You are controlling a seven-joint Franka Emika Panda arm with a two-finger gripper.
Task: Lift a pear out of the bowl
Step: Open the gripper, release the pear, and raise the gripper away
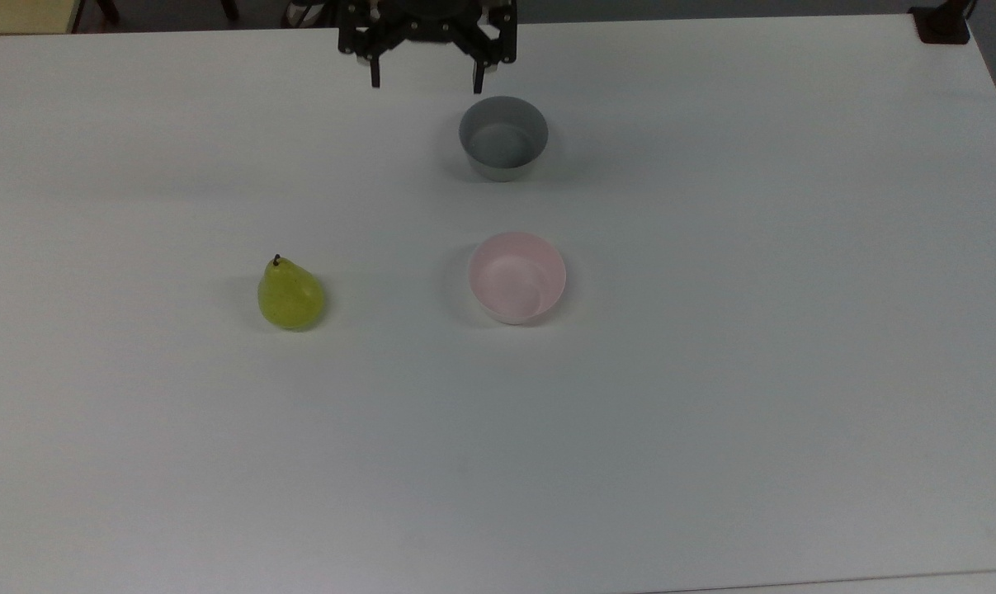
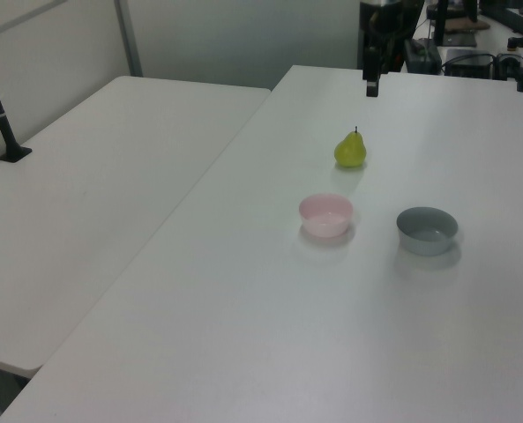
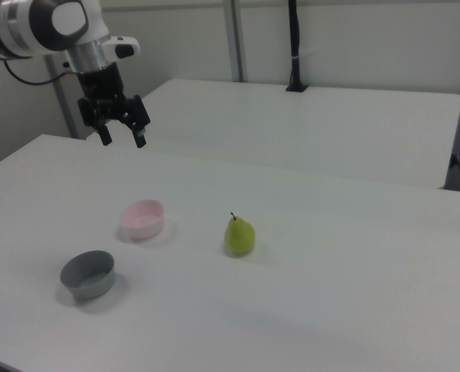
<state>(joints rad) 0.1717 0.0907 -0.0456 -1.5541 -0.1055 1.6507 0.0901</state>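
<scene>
Pear (image 1: 290,294) stood upright on the bare table (image 1: 712,412), well apart from the empty pink bowl (image 1: 516,277) and grey bowl (image 1: 503,138); gripper (image 1: 426,82) hung high, fingers spread, empty: pick judged complete, next move likely only parking the arm

Even diffuse light, soft shadows, mild grain.

White table (image 1: 712,412) with upright pear (image 1: 290,294), pink bowl (image 1: 516,277), grey bowl (image 1: 502,138).
</scene>
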